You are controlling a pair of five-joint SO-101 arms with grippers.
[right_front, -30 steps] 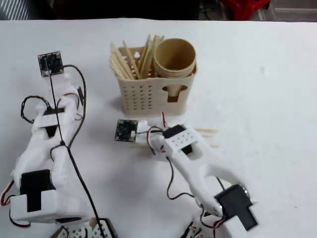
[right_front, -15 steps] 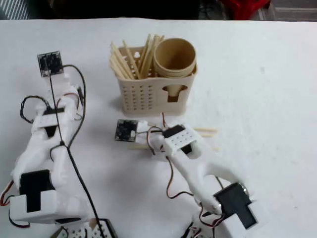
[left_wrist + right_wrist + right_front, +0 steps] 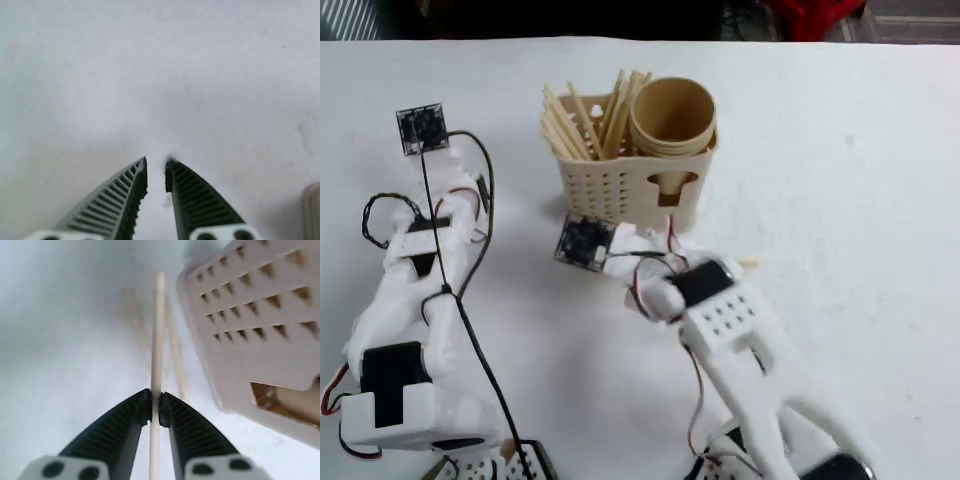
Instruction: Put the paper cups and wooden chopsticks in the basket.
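The slotted cream basket (image 3: pixel 620 195) stands on the white tabletop (image 3: pixel 860 150), toward 12 o'clock from the middle of the high view. It has two compartments. The one on its 9 o'clock side holds a fanned bundle of wooden chopsticks (image 3: pixel 585 120), standing on end and leaning outward. The one on its 3 o'clock side holds nested paper cups (image 3: pixel 672 112), mouths up. A patch of brown cup shows through the handle cutout in the basket's front wall.

The right gripper (image 3: pixel 155 410) sits just at 6 o'clock of the basket. Its fingers (image 3: pixel 125 425) pinch a single chopstick (image 3: pixel 158 330), which runs straight out past the tips alongside the perforated wall. Another loose chopstick (image 3: pixel 175 355) lies on the tabletop beneath, near the foot of the basket. Paler streaks beside it are too blurred to count. In the high view the right arm (image 3: pixel 730 320) lies over most of this, and one pale stick end (image 3: pixel 748 263) pokes out at 3 o'clock of its wrist.

The left arm (image 3: pixel 410 290) rests at 8 o'clock of the basket, well apart from it. The left gripper (image 3: pixel 156 167) points at bare tabletop, its fingers drawn almost together with a thin gap and nothing between them. A pale sliver cut off at the edge of the left wrist view cannot be made out.
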